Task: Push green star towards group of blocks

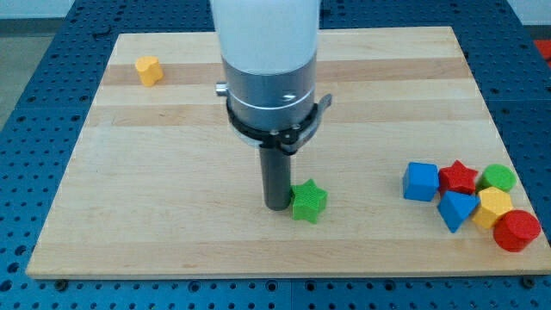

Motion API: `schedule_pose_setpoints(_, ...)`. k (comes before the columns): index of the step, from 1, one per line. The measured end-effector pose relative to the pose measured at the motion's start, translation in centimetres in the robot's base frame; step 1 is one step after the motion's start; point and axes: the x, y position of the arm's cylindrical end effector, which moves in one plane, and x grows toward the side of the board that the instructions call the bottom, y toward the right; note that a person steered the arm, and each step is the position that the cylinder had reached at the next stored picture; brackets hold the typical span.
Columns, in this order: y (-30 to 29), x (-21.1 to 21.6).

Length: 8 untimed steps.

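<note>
A small green star [308, 201] sits on a pale wooden tabletop [172, 232], a little right of the middle and toward the near edge. It looks like smooth, matte plastic with short blunt points. My tip [276, 207], the lower end of a straight dark rod, stands on the wood just to the star's left, touching it or nearly so. There are no jaws on this arm, only the rod, which hangs from a wide grey and white cylinder with a black ring clamp.

To the star's right lies a bare stretch of tabletop, then a tight cluster of blocks near the right edge. A blue cube [421, 182] is nearest the star. Beside it are a red star [459, 176] and a green rounded block [498, 178]. Closer to the near edge are a blue triangular block [455, 210], a yellow block [494, 207] and a red cylinder-like block [516, 230], the last close to the board's near right corner.

Far off in the far left corner a lone small yellow block [148, 70] sits well apart from everything else.

The tabletop shows light grain in long strips. Around it is a blue perforated surface [26, 103].
</note>
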Motion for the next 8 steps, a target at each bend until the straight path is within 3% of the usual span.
schedule_pose_setpoints(4,12.9,2.7)
schedule_pose_setpoints(6,16.0,2.7)
schedule_pose_setpoints(7,14.3,0.2)
schedule_pose_setpoints(8,7.4,-5.3)
